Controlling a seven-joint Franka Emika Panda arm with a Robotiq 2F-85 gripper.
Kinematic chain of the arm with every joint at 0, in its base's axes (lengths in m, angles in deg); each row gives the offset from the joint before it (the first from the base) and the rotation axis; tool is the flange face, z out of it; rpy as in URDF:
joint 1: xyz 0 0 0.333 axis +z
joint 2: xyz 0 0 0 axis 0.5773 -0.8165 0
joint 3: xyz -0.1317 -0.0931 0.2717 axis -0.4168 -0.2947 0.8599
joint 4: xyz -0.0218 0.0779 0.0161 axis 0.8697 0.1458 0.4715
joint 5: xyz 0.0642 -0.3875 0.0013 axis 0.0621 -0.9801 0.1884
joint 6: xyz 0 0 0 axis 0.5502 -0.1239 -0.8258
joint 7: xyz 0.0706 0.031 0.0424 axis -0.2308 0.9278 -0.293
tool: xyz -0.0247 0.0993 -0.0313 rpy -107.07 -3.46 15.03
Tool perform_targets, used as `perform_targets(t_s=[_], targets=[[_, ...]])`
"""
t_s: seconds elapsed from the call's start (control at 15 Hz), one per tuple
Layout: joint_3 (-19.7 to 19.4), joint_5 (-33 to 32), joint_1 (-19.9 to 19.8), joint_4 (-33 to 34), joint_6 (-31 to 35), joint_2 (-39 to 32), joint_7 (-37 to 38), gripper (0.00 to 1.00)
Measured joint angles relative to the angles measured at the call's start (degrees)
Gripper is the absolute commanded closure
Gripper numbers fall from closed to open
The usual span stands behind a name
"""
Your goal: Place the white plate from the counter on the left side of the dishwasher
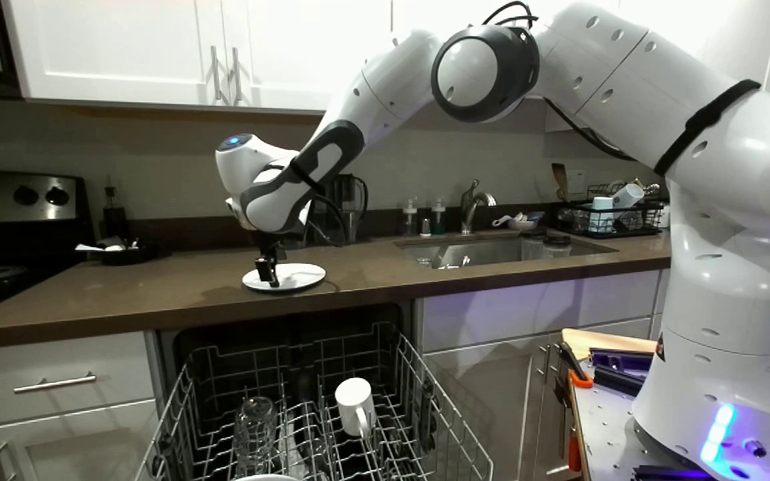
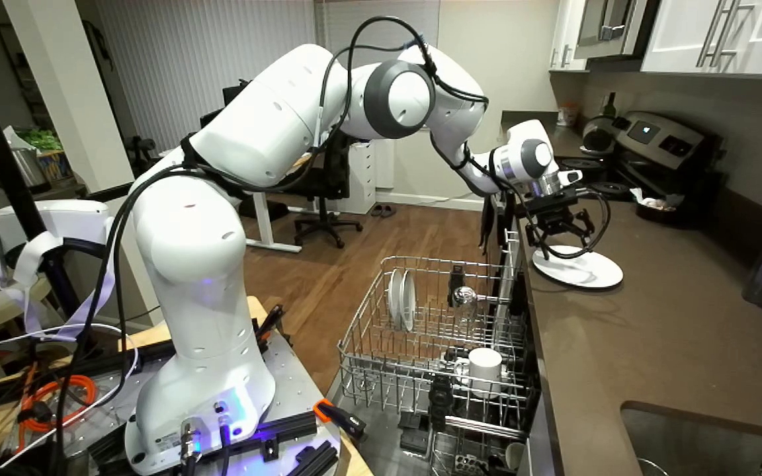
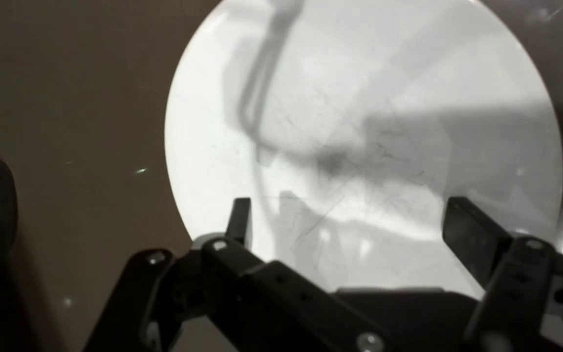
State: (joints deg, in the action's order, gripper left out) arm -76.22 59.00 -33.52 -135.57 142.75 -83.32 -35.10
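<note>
In an exterior view the dark brown tabletop (image 1: pixel 158 287) runs most of the width, and the white robot arm (image 1: pixel 579 63) arches over it from four o'clock. Below the tabletop's front edge, toward six o'clock, the dishwasher (image 1: pixel 238 331) is open, with its grey wire rack (image 1: pixel 447 401) standing out from the opening. The steel sink (image 1: pixel 492 250) is set into the tabletop at two o'clock from the rack. The white plate (image 1: pixel 301 274) lies flat on the tabletop near the front edge, at nine o'clock from the sink. In an exterior view, two racked plates (image 2: pixel 408 301) stand upright side by side in the rack, at nine o'clock from the white plate. The black tool (image 3: pixel 352 203) is spread wide and has hold of nothing; in the wrist view its fingers (image 3: pixel 472 234) show against the white plate at eight and four o'clock. Whether they touch it I cannot tell. A clear glass (image 1: pixel 255 434) sits in the rack, and a white mug (image 1: pixel 355 404) is at about two o'clock from it.
</note>
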Motion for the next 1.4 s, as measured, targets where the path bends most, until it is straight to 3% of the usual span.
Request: perform_targets(t_s=[0.8,1.4], targets=[[2.7,0.3,0.9,0.1,-4.9,0.2,0.0,0.0],[2.0,0.2,2.3,0.1,-9.8,0.5,0.2,0.0]])
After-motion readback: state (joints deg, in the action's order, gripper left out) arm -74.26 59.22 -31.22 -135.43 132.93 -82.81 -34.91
